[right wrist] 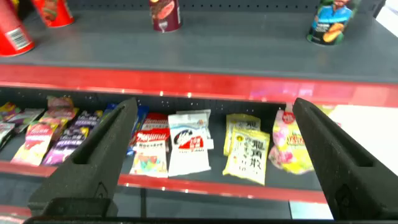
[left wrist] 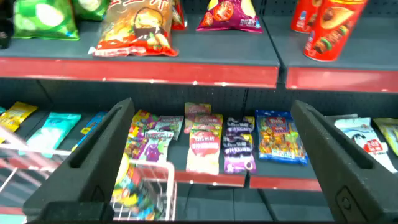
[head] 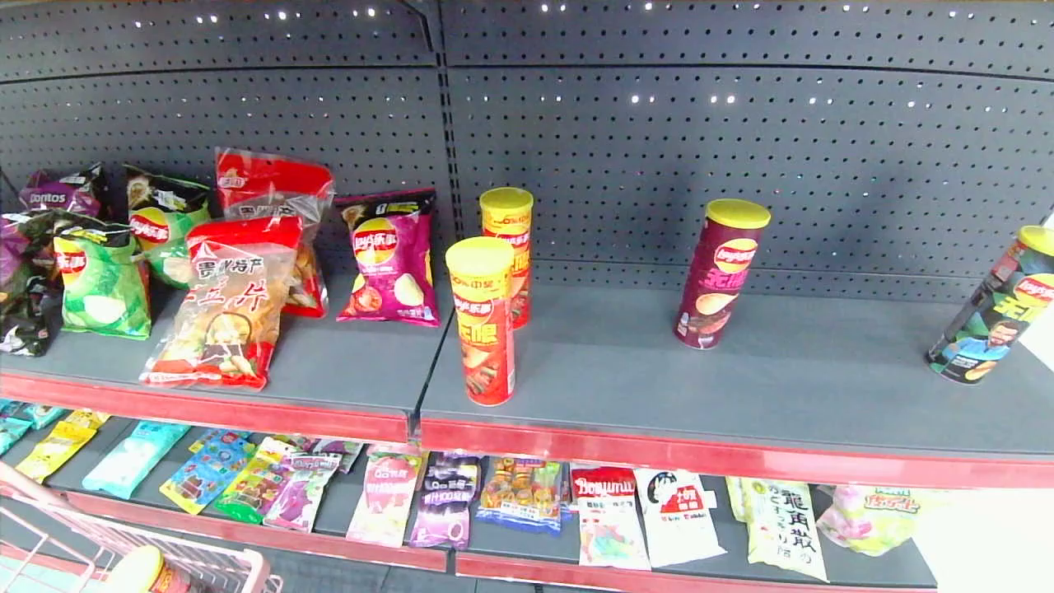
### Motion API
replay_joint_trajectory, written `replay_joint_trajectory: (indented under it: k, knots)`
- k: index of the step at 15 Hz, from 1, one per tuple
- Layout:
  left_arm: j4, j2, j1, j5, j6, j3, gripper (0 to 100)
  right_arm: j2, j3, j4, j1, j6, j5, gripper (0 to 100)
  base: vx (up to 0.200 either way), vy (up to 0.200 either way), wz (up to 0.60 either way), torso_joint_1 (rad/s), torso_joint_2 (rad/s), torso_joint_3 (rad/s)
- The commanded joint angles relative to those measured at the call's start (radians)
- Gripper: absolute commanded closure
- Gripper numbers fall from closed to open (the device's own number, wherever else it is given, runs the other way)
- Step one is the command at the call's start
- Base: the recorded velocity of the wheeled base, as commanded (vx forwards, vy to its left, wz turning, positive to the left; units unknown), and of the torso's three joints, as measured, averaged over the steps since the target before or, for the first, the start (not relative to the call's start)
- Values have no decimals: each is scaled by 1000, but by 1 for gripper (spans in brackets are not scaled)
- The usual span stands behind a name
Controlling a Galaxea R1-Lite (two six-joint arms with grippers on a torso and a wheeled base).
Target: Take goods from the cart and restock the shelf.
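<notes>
The upper shelf carries two red chip cans, a maroon can and a dark can at the far right, all upright with yellow lids. Snack bags stand along its left part. The pink wire cart shows at the lower left corner with a yellow-lidded can inside. My left gripper is open and holds nothing; it faces the lower shelf above the cart's wire rim. My right gripper is open too, facing the lower shelf below the maroon can.
The lower shelf holds a row of flat candy and snack packets. Wide bare stretches of the upper shelf lie between the red cans, the maroon can and the dark can. A perforated back panel closes the shelf behind.
</notes>
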Motion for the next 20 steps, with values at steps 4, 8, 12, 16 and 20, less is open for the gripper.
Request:
replay_joint_trajectory:
  k: [4, 8, 12, 16, 20]
  knots:
    - [0, 1, 0, -1, 0, 0, 0, 1, 0, 1, 0, -1, 2, 0, 0, 0, 300, -5, -2, 2]
    - [0, 1, 0, -1, 0, 1, 0, 1, 0, 1, 0, -1, 2, 0, 0, 0, 600, 12, 0, 4]
    - [0, 1, 0, -1, 0, 0, 0, 1, 0, 1, 0, -3, 2, 0, 0, 0, 600, 4, 2, 5]
    - [0, 1, 0, -1, 0, 1, 0, 1, 0, 1, 0, -1, 2, 0, 0, 0, 300, 2, 1, 0]
    - [0, 1, 0, -1, 0, 1, 0, 1, 0, -1, 0, -1, 2, 0, 0, 0, 0, -54, 106, 67]
